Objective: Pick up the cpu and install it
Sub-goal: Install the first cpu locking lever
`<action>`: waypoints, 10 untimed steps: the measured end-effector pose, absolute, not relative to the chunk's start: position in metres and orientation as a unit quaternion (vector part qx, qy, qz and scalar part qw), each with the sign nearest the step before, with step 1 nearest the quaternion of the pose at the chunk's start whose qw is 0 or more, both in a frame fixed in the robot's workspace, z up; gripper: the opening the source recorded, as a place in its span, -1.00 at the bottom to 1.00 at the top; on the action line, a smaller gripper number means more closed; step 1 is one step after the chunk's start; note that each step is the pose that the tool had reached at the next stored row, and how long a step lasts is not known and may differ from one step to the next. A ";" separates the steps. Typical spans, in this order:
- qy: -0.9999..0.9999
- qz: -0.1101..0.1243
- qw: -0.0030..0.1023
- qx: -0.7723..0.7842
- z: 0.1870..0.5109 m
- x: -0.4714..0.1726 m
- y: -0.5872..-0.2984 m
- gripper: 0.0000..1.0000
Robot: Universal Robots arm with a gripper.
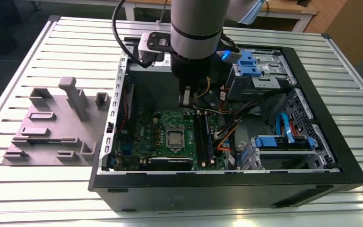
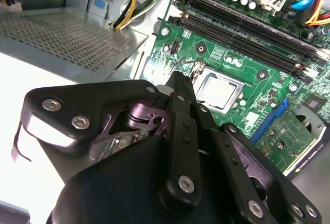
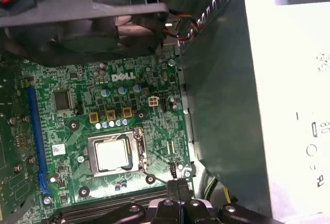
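While the gripper point(image 3: 177, 189) hangs above the green board point(image 3: 77, 126) with its fingers pressed together and holding nothing, the cpu point(image 3: 113, 154) sits in its socket point(image 3: 138, 158), just beside the fingertips.

We find the chip point(image 1: 176, 138) in its socket on the board point(image 1: 145, 142), the board inside the case point(image 1: 232, 189) on the table point(image 1: 36, 189).

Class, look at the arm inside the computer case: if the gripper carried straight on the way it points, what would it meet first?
Probably the green motherboard, just beside the socket holding the cpu rather than on the chip. The gripper points down at the board near the socket's edge in both wrist views, though depth is hard to judge.
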State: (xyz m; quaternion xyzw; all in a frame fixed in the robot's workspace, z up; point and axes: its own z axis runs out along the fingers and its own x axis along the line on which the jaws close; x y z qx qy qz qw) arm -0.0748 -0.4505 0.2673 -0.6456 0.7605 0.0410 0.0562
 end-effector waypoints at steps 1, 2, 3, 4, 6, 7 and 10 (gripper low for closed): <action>0.761 0.042 0.057 -0.645 0.267 -0.074 -0.450 -0.80; 0.762 0.042 0.057 -0.644 0.267 -0.073 -0.450 -0.80; 0.763 0.043 0.058 -0.643 0.266 -0.072 -0.450 -0.80; 0.764 0.044 0.059 -0.642 0.265 -0.072 -0.450 -0.80; 0.766 0.046 0.061 -0.639 0.262 -0.071 -0.450 -0.80; 0.767 0.047 0.063 -0.637 0.261 -0.071 -0.450 -0.80; 0.775 0.048 0.064 -0.626 0.257 -0.070 -0.451 -0.80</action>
